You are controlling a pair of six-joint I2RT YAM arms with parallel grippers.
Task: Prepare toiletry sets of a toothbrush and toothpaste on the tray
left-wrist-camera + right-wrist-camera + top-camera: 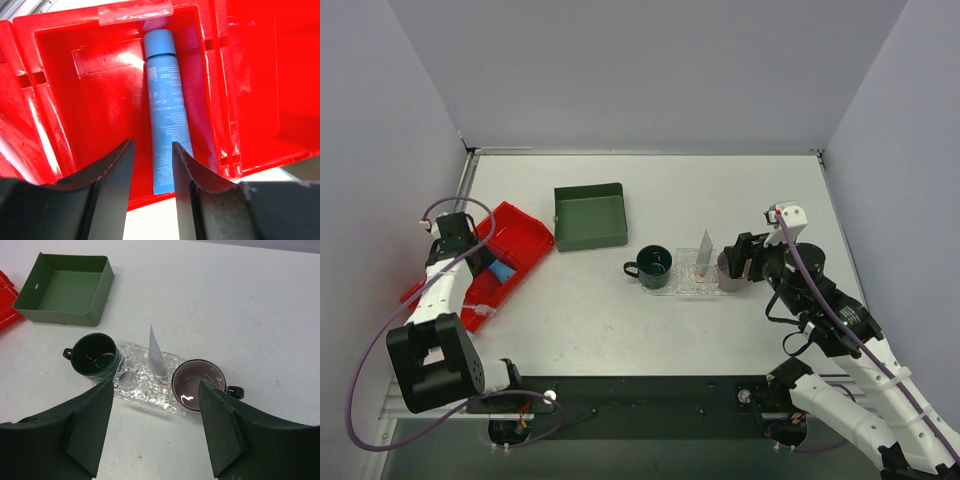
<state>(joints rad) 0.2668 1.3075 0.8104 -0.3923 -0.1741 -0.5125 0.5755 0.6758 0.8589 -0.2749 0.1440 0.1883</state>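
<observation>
Toothpaste [167, 110] flat in a compartment of the red bin [100, 90], cap end away, long axis running straight out from the left gripper [152, 147], parted and empty over its near end; right gripper [155, 385], likewise parted, well apart over the tray [137, 390].

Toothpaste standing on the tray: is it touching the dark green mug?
Apart. The right wrist view shows the toothpaste upright with a strip of bare tray between it and the dark green mug.

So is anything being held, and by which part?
Nothing is held. The left end effector hangs open over the toothpaste in the red bin, the right end effector open near the tray.
</observation>
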